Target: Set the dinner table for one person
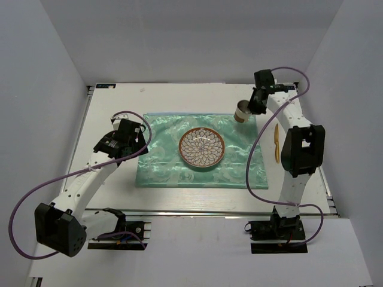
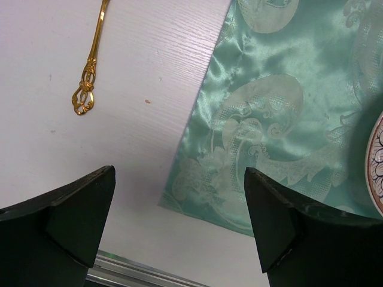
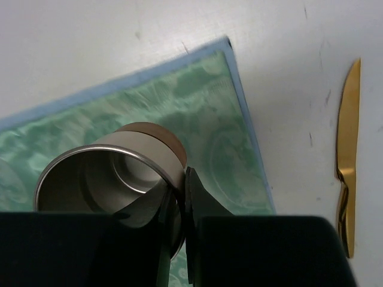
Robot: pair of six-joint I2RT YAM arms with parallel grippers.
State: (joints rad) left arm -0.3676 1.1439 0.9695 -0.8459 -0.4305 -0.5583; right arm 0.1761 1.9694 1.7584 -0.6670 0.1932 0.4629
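Observation:
The white dinner table carries a shiny green cloth with a patterned plate at its middle. My right gripper is shut on the rim of a metal cup with a brown base, at the cloth's far right corner. In the right wrist view one finger is outside the cup wall and the other inside. My left gripper is open and empty over the cloth's left edge. A gold knife lies right of the cloth.
A gold utensil handle lies on the bare table left of the cloth; its head is out of view. The plate's rim shows at the right of the left wrist view. The knife lies along the table's right side. White walls enclose the table.

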